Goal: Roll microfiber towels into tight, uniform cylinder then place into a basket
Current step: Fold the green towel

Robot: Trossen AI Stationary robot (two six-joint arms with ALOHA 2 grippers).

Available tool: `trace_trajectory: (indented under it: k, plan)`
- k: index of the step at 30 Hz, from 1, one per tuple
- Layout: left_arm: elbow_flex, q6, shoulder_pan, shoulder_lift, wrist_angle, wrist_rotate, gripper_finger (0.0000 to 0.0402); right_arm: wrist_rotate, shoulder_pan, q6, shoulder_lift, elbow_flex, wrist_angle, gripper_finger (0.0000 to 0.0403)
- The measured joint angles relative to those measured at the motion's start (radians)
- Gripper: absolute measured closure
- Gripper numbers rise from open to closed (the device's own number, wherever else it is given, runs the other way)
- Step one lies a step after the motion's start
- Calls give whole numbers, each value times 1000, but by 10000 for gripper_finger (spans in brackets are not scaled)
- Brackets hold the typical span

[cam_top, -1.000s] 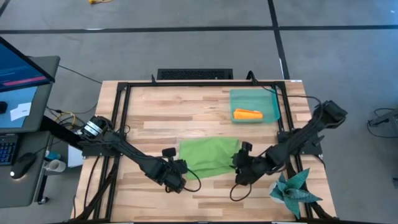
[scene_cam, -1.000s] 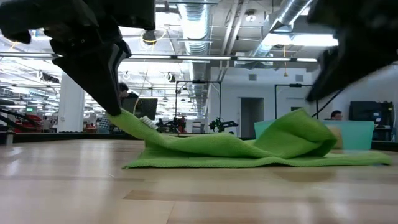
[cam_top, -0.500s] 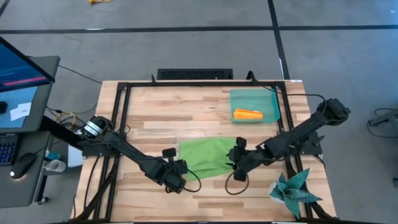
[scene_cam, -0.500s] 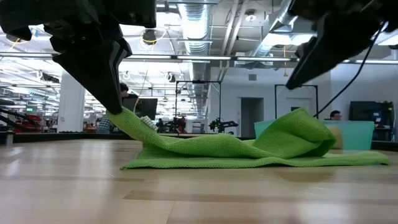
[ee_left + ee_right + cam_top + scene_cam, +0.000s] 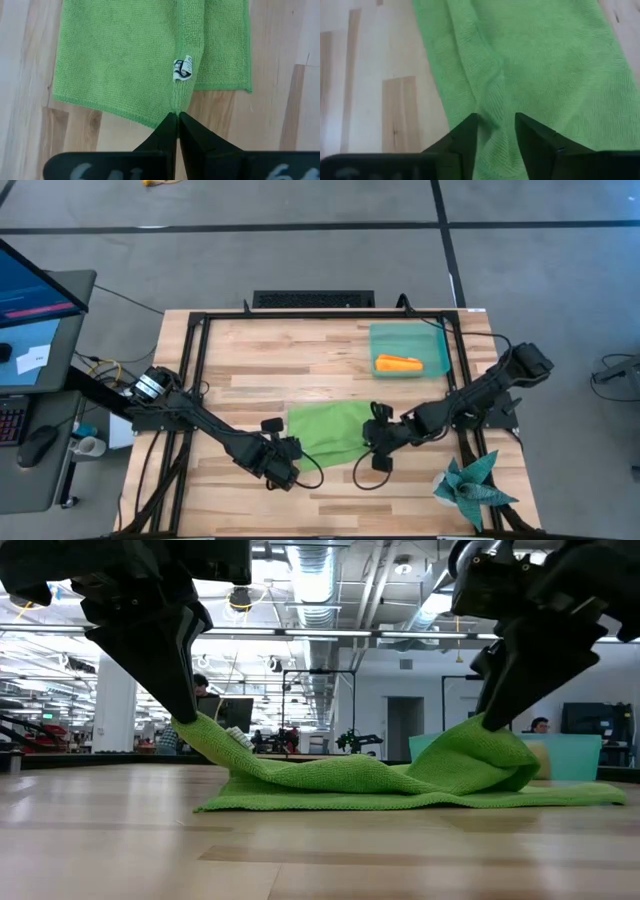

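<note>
The left pincer pinches the green towel, lifting its edge. The right pincer, fingers spread, straddles a raised fold, apparently touching it.

— Where are you running this?

— You're in a robotics lab, open-plan industrial hall. Your wooden bench sits inside a black metal frame on a grey concrete floor with dark lines across it.

— What else tells you that?

— Look across the bench in the low view: exposed silver ducting and strip lights overhead, white columns, more black frame rigs and screens further back. A person sits at the far right. From above you see a monitor beside your bench, a keyboard and mouse under it, and loose cables
</note>
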State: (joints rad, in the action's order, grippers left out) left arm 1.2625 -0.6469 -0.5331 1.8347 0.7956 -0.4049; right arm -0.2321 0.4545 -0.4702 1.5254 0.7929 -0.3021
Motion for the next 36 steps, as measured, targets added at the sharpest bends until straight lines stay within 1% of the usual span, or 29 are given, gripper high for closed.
trace_trajectory:
  k: [3, 8, 10, 12, 15, 18, 24, 28, 32, 36]
  plan:
    - [0, 2, 0, 0, 0, 0, 398, 7, -6, 0, -1, 0, 5, 287]
    - [0, 15, 0, 0, 1, -19, 398, 70, -14, -1, 19, -1, 11, 351]
    - [1, 25, 0, 0, 7, -29, 398, 74, -13, -1, 19, -1, 23, 377]
    - [1, 25, -2, -1, 24, -30, 398, 75, -7, -1, 19, -1, 40, 393]
    - [1, 13, -15, -2, 61, -35, 398, 74, 18, -2, 12, -1, 86, 391]
    - [1, -20, -37, -2, 107, -34, 398, 73, 54, -25, 16, 21, 105, 396]
    - [29, -137, -112, -5, 203, -39, 398, 20, 140, -32, 16, 114, 105, 398]
    - [90, -228, -184, -5, 305, -85, 398, -25, 192, -1, 16, 188, 98, 399]
    - [169, -361, -255, -5, 461, -131, 398, -43, 220, 21, 16, 262, 65, 400]
    - [256, -483, -308, -5, 650, -227, 398, -106, 235, 101, 16, 352, -54, 400]
